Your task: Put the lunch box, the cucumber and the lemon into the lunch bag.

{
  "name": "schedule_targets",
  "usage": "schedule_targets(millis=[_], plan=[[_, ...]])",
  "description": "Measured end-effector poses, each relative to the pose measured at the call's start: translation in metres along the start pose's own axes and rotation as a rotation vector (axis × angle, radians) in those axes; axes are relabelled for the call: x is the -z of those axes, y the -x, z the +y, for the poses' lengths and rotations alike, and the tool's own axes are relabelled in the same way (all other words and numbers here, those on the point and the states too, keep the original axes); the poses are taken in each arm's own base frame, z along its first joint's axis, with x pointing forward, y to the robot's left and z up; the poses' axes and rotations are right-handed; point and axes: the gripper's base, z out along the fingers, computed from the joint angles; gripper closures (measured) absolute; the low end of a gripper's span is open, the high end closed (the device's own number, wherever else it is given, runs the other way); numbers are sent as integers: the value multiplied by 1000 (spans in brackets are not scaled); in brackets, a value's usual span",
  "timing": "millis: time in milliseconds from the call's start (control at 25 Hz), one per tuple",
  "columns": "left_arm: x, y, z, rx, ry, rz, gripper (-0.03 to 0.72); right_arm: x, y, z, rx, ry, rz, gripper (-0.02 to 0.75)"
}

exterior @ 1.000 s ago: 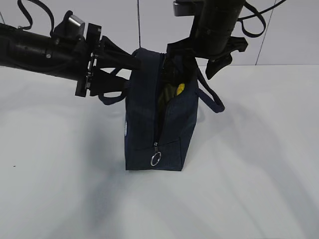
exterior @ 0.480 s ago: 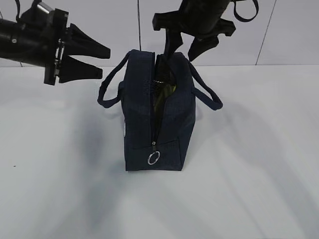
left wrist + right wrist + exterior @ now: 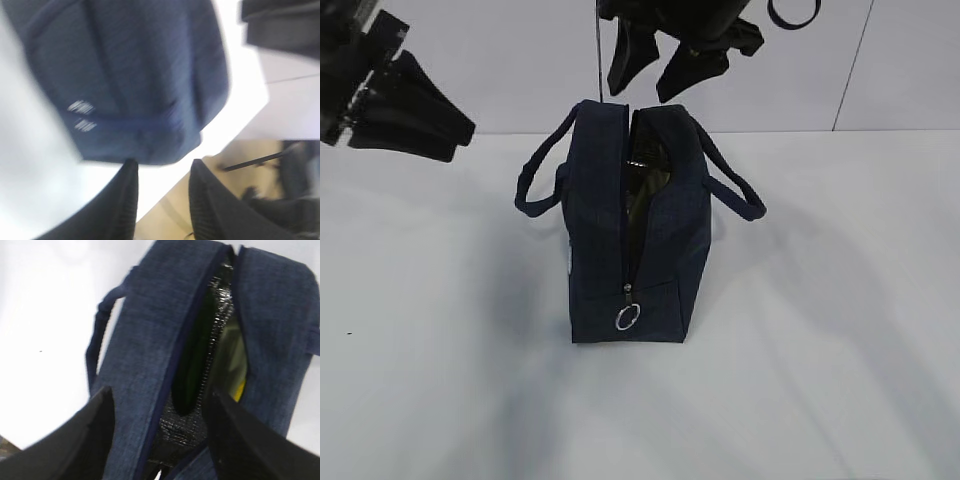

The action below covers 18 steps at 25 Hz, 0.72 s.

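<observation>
The right claw [image 3: 655, 68] hangs directly above the lunch bag [image 3: 632, 235], its two dark fingers spread apart with nothing between them and clear of the fabric. The left claw [image 3: 440, 125] is off to the bag's left, well apart from it and up off the bench [image 3: 840, 330]; its fingers stand partly apart and grip nothing.

The bag stands upright on the white bench, its zipper parted along the top, a silver ring pull [image 3: 629, 318] hanging low at the near end and a loop handle drooping on each side.

Only the right wrist view looks down into the opening: there the cucumber [image 3: 192, 365] lies dark green against the silvery lining, with a sliver of the yellow lemon [image 3: 241, 387] at the right edge. The lunch box cannot be made out. The left wrist view, blurred, shows the bag's outer side and the bench edge.
</observation>
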Motion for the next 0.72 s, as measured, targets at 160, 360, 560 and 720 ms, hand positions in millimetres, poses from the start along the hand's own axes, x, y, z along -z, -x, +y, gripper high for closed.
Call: schedule_targets(millis=[160,360,560,720], plan=[[22,-13,-9,-50,171,43,460,31,0,9,36,1,-59,299],[48,-26,-14,-71,392,60,461,83,-6,27,78,6,-160,299],[66,-35,-31,-96,435,16,461,119,-20,53,182,-62,-233,298],[75,-40,-42,-117,435,-12,461,132,-35,64,240,-123,-241,298]])
